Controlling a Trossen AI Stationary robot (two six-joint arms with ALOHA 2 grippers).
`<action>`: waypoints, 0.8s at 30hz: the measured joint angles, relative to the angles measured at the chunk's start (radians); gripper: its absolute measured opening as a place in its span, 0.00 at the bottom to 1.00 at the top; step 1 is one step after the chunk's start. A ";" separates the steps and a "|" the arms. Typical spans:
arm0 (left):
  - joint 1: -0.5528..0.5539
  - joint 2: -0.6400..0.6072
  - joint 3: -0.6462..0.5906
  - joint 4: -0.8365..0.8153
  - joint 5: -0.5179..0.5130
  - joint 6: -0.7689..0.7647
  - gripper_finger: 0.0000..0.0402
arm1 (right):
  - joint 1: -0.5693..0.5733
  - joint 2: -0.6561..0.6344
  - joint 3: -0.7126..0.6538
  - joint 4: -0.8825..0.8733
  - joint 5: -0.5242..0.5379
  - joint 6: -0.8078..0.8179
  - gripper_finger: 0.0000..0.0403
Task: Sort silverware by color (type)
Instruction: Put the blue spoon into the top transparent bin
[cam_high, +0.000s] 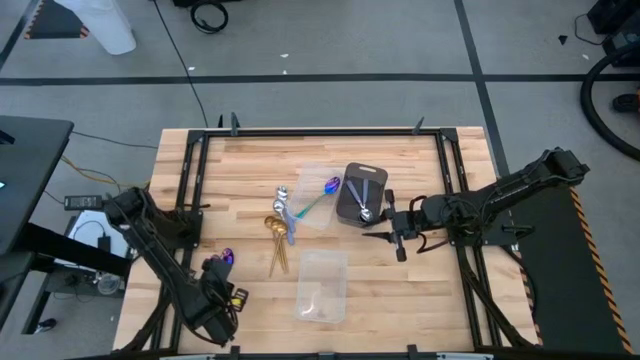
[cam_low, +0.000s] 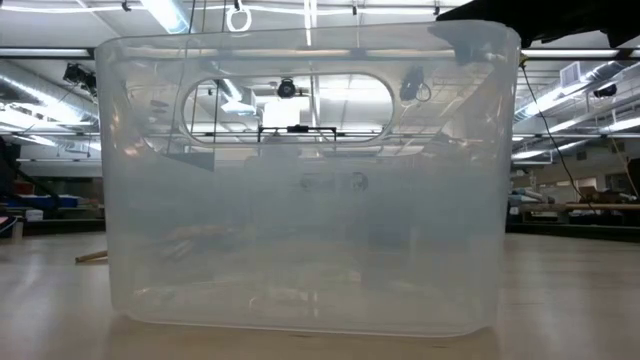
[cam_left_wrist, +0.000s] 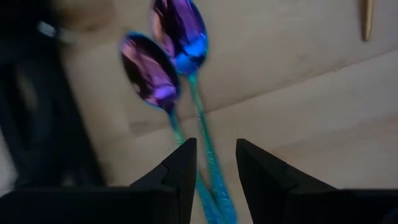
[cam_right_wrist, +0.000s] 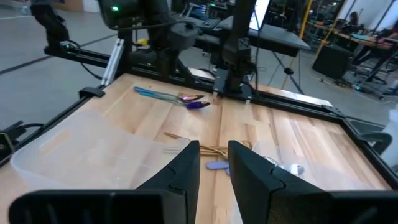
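Note:
Two purple-blue spoons with teal handles (cam_left_wrist: 152, 71) (cam_right_wrist: 186, 98) lie side by side flat on the wood near the table's left edge. My left gripper (cam_left_wrist: 216, 162) (cam_high: 216, 272) points down over their handles with its fingers apart, and the handles show in the gap. A third purple spoon (cam_high: 327, 188) lies in the far clear tray (cam_high: 312, 215). Gold spoons (cam_high: 275, 240) and silver spoons with pale bluish handles (cam_high: 285, 208) lie at mid-table. My right gripper (cam_right_wrist: 213, 158) (cam_high: 392, 232) waits mostly closed and level beside the dark grey tray (cam_high: 345, 205).
The dark grey tray holds silver spoons (cam_high: 366, 205). A second clear tray (cam_high: 322, 285) stands near the table's front edge and fills the low view (cam_low: 300, 200). A black frame rail (cam_high: 190, 200) runs along the table's left side, close to my left arm.

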 joint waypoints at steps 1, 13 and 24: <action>0.000 -0.012 -0.029 0.045 0.000 -0.003 0.30 | 0.000 0.000 0.000 0.000 -0.001 0.001 0.23; -0.005 -0.084 -0.234 0.239 0.093 -0.096 0.30 | 0.000 0.000 0.000 -0.005 -0.002 0.013 0.23; -0.003 -0.105 -0.330 0.353 0.132 -0.123 0.30 | 0.020 0.000 0.000 -0.018 -0.006 0.033 0.23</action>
